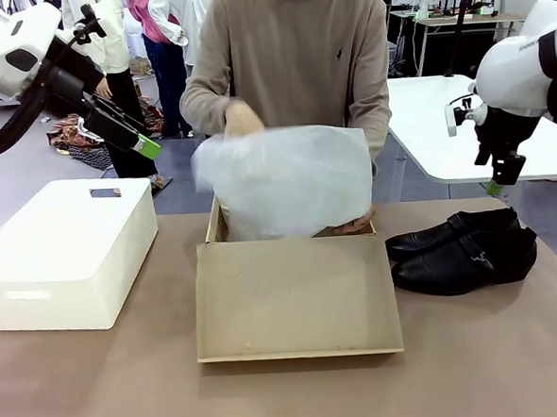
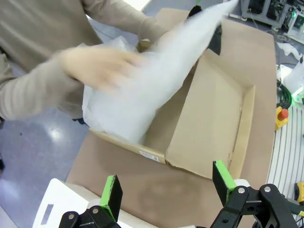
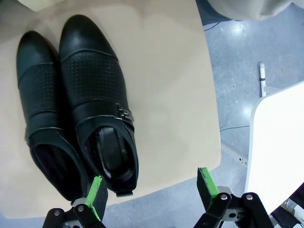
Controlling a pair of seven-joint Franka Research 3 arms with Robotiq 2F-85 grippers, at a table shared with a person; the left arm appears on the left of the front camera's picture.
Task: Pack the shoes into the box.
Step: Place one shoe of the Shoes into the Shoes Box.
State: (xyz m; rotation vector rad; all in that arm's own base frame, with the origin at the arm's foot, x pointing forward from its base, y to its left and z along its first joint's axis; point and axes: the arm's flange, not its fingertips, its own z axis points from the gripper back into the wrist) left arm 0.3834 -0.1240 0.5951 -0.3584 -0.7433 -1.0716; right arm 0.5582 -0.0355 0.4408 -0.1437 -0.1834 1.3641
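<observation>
On the brown worktop [image 1: 100, 389], the box [image 1: 296, 297] lies open beside the shoes [image 1: 461, 249], with grey floor [image 3: 237, 80] beyond. Left fingers [image 2: 112, 194] and right fingers [image 3: 96, 192] both hover spread apart.

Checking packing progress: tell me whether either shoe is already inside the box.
No: in the front view both shoes lie side by side on the table, beside the open box and apart from it.

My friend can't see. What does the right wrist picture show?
Two glossy black dress shoes lie side by side on the tan table, toes toward the top of the picture. The right claw hangs open and empty above the table's edge, near the shoes' heels.
</observation>
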